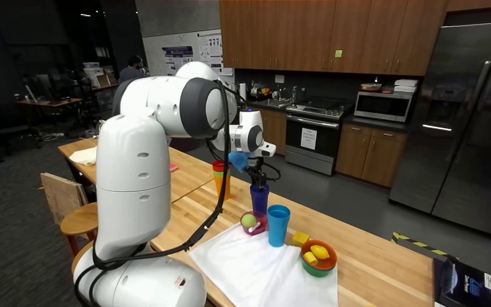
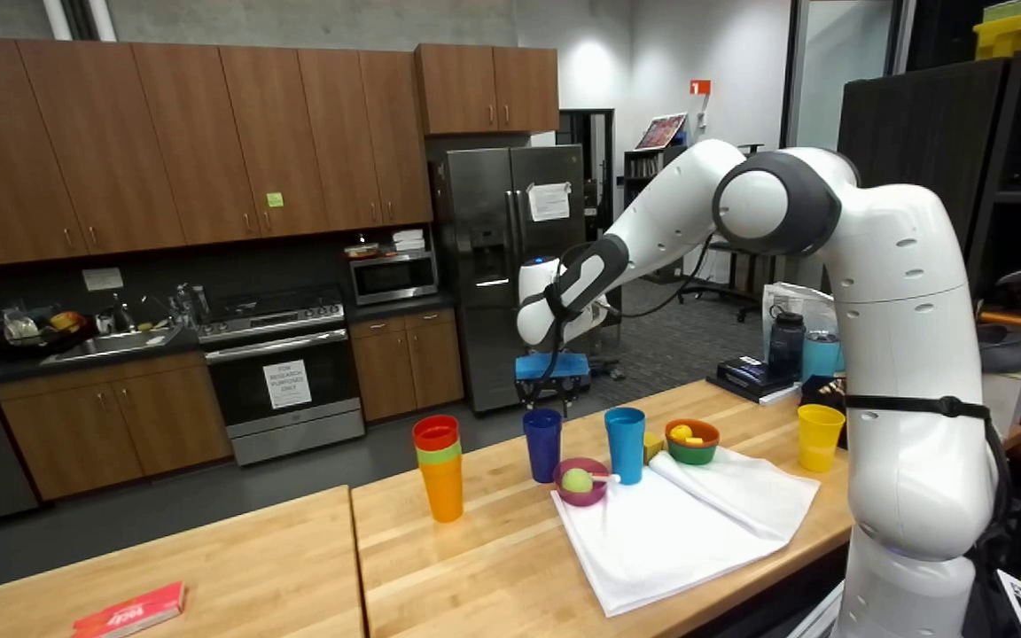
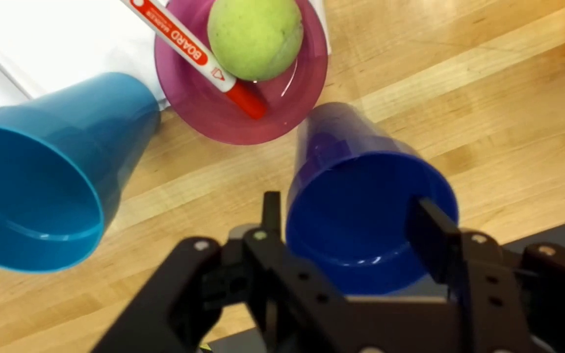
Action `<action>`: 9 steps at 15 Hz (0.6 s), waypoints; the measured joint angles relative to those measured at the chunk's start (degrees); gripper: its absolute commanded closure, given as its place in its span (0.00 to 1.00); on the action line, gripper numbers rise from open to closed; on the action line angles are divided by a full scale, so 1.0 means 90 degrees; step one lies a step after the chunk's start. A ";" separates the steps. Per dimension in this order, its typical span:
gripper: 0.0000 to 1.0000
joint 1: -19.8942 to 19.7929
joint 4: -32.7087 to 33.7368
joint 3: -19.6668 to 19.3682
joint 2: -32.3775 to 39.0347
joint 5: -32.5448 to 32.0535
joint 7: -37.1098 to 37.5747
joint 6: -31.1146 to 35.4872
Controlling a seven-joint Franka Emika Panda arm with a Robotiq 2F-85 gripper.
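A kitchen lines the back of the room: tall, brown wood-grain cabinets [image 2: 183, 151], a black and silver oven [image 2: 289, 425] and a dark, metallic refrigerator [image 2: 484, 328]. Before it runs a pale butcher-block desk [image 2: 475, 576], its striped grain smooth, with a straight seam between two tops. A soft white cloth [image 2: 679, 540] is spread over part of it, creased and raised in a ridge.

Just beyond the cloth, on bare wood, a dark blue, tapered plastic cup [image 3: 351, 201] stands upright. At its round mouth is the black, jointed end effector [image 3: 345, 211], released, its fingers apart: in the wrist view one shows left of the rim and the other overlaps the opening's right side, though depth is hard to judge, so that finger may be above the rim or inside it.

Just beside this cup, a translucent magenta round bowl [image 3: 214, 120] holds a fuzzy yellow-green ball [image 3: 255, 39] and a slim white marker with a red cap [image 3: 184, 46]. A glossy light blue, tapered plastic cup [image 2: 626, 452] stands upright nearby, by the cloth's edge. Farther along, an orange round bowl [image 1: 330, 257] sits nested in a green round bowl [image 1: 317, 271].
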 measured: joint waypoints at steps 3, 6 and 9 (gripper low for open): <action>0.00 0.0188 0.0187 0.0203 -0.0308 -0.0227 -0.0051 -0.0642; 0.00 0.0327 0.0464 0.0448 -0.0626 -0.0445 -0.0122 -0.1294; 0.00 0.0342 0.0777 0.0660 -0.0736 -0.0486 -0.0437 -0.1651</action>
